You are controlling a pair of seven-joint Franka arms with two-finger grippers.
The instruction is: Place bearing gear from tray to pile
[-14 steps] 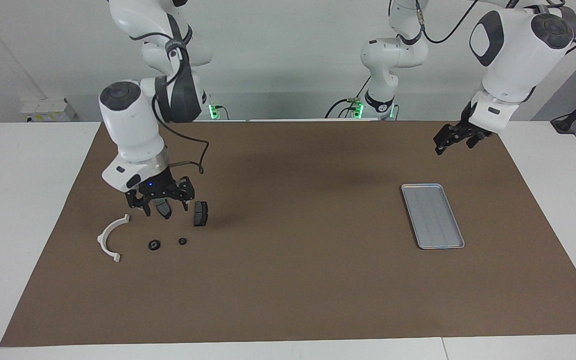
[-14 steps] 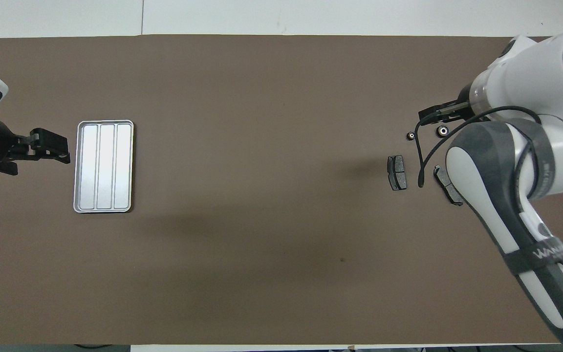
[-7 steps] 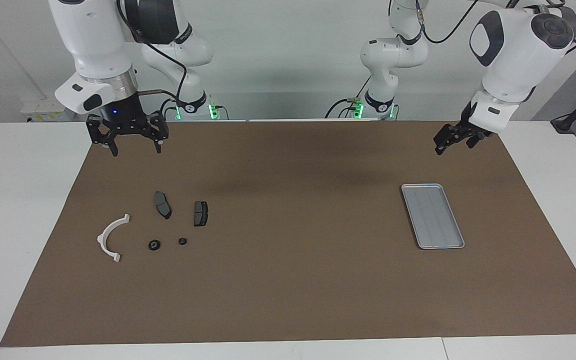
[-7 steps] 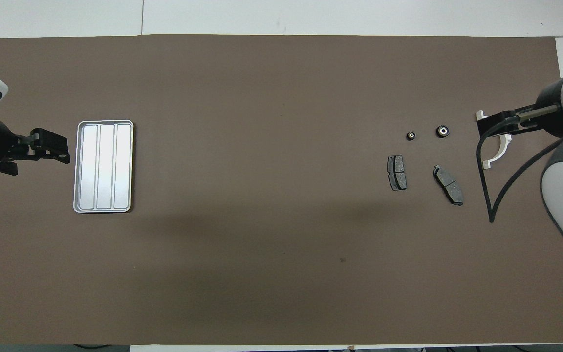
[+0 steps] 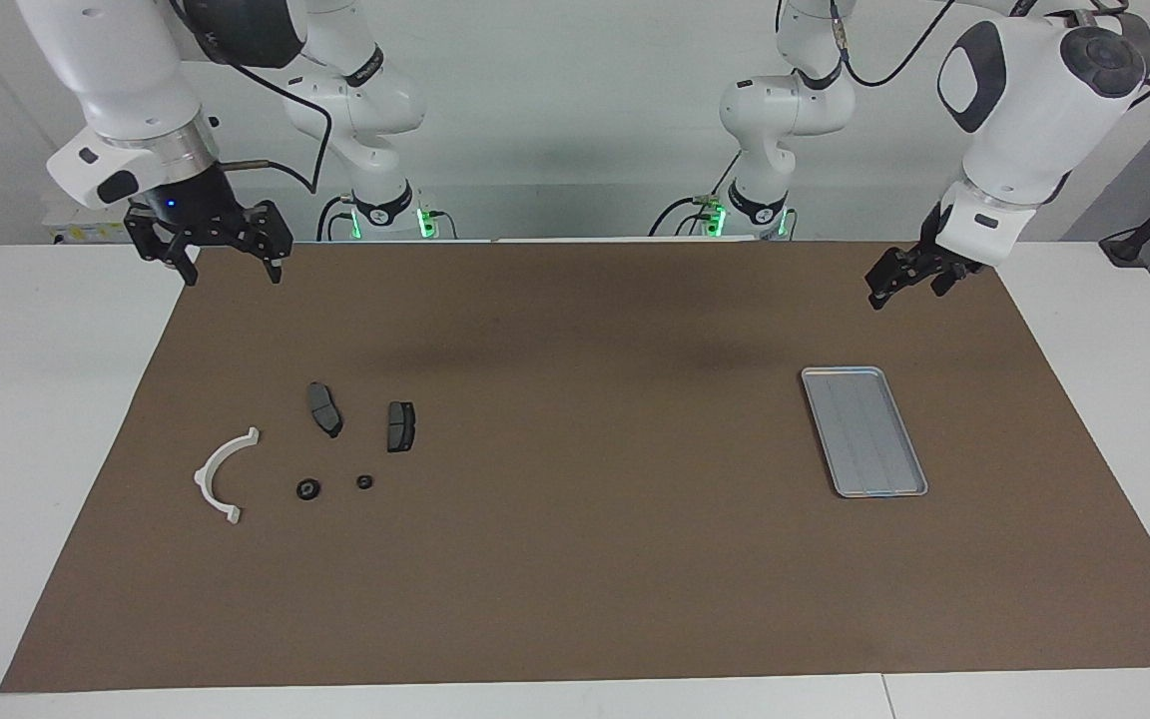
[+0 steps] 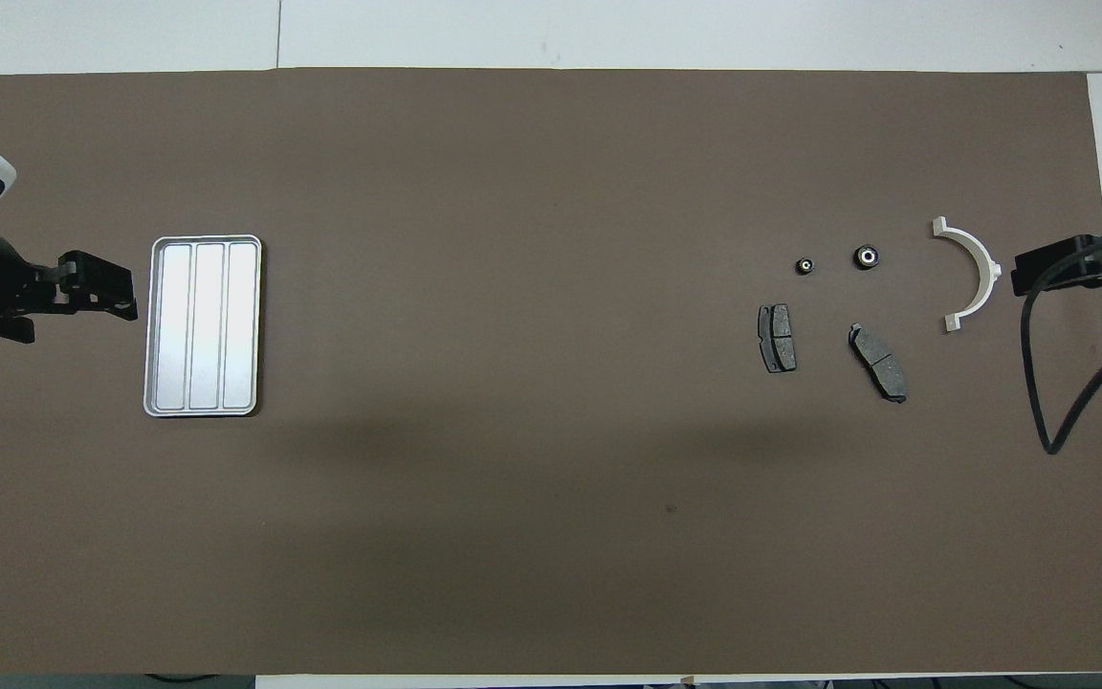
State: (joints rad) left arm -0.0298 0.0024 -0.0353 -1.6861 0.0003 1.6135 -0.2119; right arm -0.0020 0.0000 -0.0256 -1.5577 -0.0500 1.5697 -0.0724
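I see both bearing gears (image 5: 307,489) on the desk (image 5: 575,559) in the pile (image 5: 315,449), beside the white bracket (image 5: 221,474); the tray (image 5: 863,430) lies empty. My right pincer (image 5: 208,250) hangs wide and empty over the mat's corner. My left pincer (image 5: 896,276) waits near the tray; it too is wide open.

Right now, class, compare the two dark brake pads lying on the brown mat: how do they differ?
The brake pad nearer the white bracket has a curved outline and lies slanted; the other brake pad is blockier and lies straighter. The first lies slightly nearer the robots. Both are dark grey, flat on the mat and untouched.
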